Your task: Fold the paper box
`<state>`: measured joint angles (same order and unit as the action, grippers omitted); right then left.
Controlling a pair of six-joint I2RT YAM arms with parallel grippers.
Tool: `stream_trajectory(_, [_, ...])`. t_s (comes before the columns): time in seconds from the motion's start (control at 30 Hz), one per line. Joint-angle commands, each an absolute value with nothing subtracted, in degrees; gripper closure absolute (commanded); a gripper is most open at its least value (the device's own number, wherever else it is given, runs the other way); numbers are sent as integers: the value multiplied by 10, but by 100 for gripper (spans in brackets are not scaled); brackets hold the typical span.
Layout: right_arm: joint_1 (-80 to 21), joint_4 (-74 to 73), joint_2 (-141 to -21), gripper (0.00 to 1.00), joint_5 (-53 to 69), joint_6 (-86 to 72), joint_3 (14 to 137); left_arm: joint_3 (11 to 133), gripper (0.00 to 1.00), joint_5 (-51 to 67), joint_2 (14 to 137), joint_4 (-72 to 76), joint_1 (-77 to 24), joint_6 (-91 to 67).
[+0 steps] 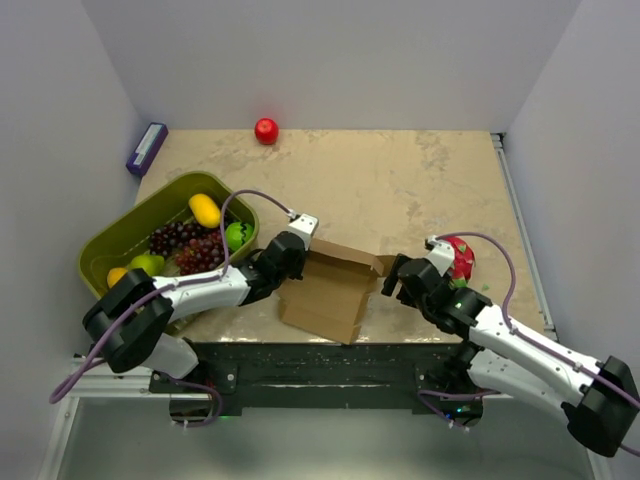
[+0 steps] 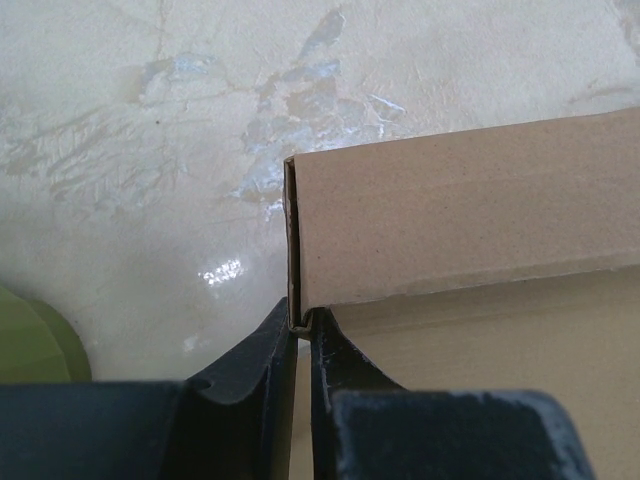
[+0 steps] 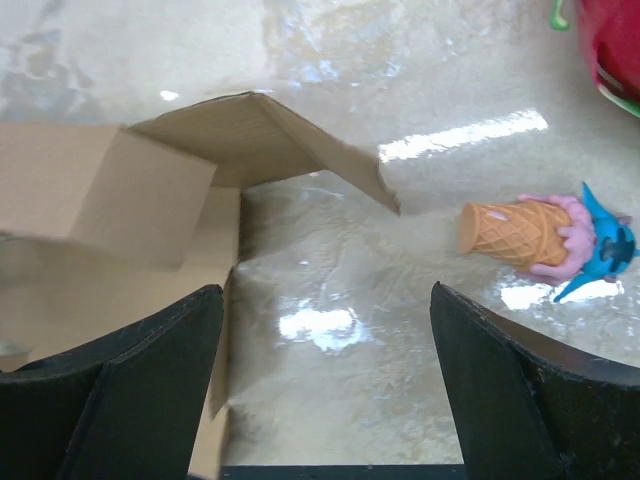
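Two grippers flank the paper box (image 1: pixel 326 295), which lies half formed toward six o'clock on the table (image 1: pixel 400 170), close to the near edge. At the box's ten o'clock our left gripper (image 2: pixel 303 322) is nearly closed, pinching the thin upright edge of a cardboard wall. At the box's three o'clock our right gripper (image 3: pixel 325 345) stands wide and empty, facing a loose flap (image 3: pixel 290 150) that slants up off the table. We judge the step in hand to be folding that flap inward. To do it well, we want the left pinch firm as an anchor. The right fingers should go low under the flap's free edge and push toward nine o'clock along the crease, clear of the toy ice-cream cone (image 3: pixel 520 235) at two o'clock.
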<state>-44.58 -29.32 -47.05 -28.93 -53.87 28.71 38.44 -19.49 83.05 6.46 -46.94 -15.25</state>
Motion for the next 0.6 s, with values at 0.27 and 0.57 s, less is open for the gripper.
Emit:
stream_trajectory(0.27, [-446, -210, -570, 14, -366, -509, 286, 351, 100, -135, 797, 98, -468, -88])
stream_trajectory(0.57, [-445, -227, -521, 14, -393, -529, 272, 329, 100, -149, 766, 112, -467, -79])
